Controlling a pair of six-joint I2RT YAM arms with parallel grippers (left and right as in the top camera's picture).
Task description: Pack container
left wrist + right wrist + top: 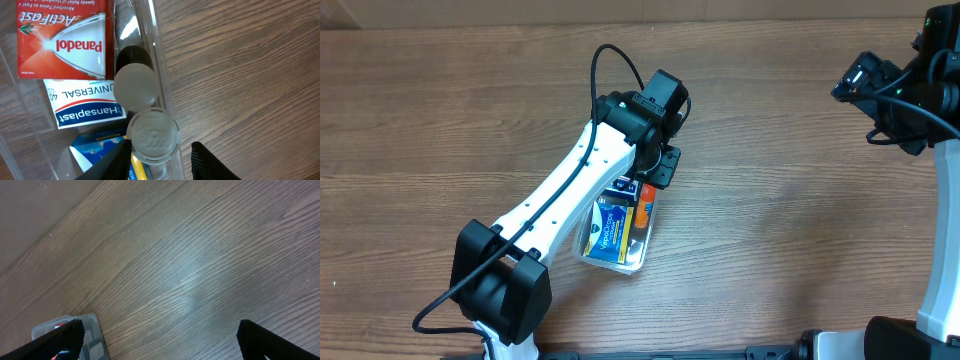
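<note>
The container [610, 262] lies mid-surface [770, 230], directly under the left claw [159, 164], which is released and straddles one long wall. The right claw [159, 341] hangs spread wide, well apart from it.

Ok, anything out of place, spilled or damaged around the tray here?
Nothing stands out. The red box, white box and grey caps all lie inside the tray, overlapping but not crushed, and nothing has spilled onto the table. The left hand is open astride the tray's wall, one finger inside, one outside.
</note>
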